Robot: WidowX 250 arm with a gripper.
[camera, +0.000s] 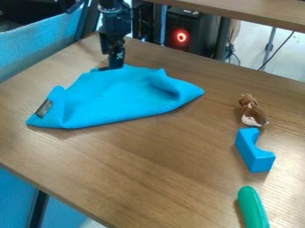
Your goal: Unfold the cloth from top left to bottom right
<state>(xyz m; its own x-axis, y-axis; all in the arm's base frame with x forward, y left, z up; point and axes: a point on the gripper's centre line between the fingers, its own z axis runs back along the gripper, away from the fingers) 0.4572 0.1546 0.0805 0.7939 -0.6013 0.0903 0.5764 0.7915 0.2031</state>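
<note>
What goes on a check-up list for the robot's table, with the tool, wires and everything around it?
Surface: brown wood-look tabletop.
Job's things: blue cloth, partly folded and rumpled, dark patch at its left corner.
Clutter: brown-and-white toy, blue block with a curved notch, green rounded thing, all right of the cloth.
Tool: black, down at the cloth's far edge.
Cables: dark cable beyond the table.
Surroundings: glowing red ring on a dark box.

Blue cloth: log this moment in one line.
cloth: folded, on table | end effector: at cloth's far edge | brown toy, blue block, green object: image right
</note>
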